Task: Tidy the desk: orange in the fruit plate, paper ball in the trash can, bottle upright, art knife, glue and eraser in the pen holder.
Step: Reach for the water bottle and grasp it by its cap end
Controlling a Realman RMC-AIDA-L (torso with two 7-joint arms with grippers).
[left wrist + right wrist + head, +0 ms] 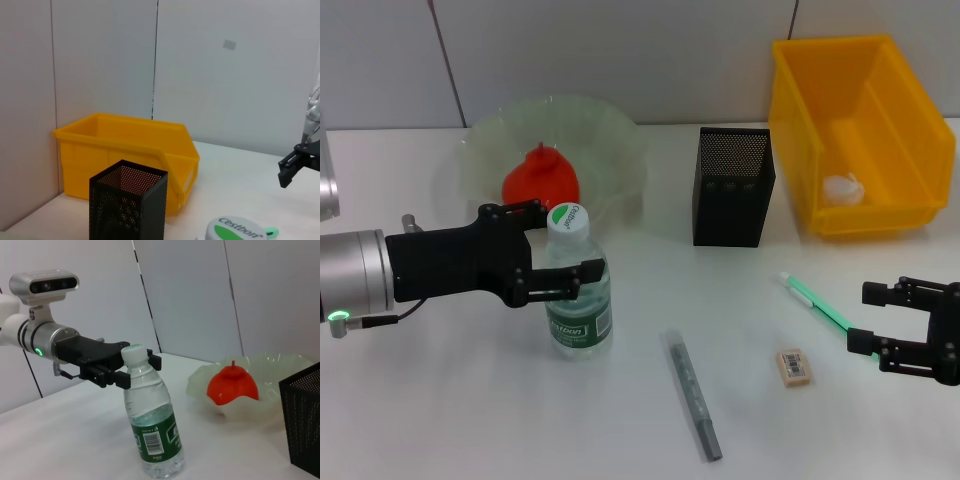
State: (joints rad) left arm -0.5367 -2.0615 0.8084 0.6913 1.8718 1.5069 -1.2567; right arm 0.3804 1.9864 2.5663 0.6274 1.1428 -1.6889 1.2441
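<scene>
The bottle point(578, 300) stands upright on the white desk, white cap up. My left gripper point(565, 240) is open around its top from the left, one finger on each side; the right wrist view shows the same open fingers around the bottle point(152, 425). The orange point(541, 180) lies in the clear fruit plate point(610, 125). A paper ball point(843, 190) sits inside the yellow trash can point(860, 120). The black mesh pen holder point(733, 187) stands mid-table. A grey art knife point(695, 395), an eraser point(793, 366) and a green glue stick point(817, 300) lie on the desk. My right gripper point(872, 318) rests open by the glue's end.
The trash can point(125, 150) and pen holder point(127, 205) stand close together near the back wall. The fruit plate point(280, 365) is just behind the bottle. The art knife lies near the front edge, with bare desk between it and the bottle.
</scene>
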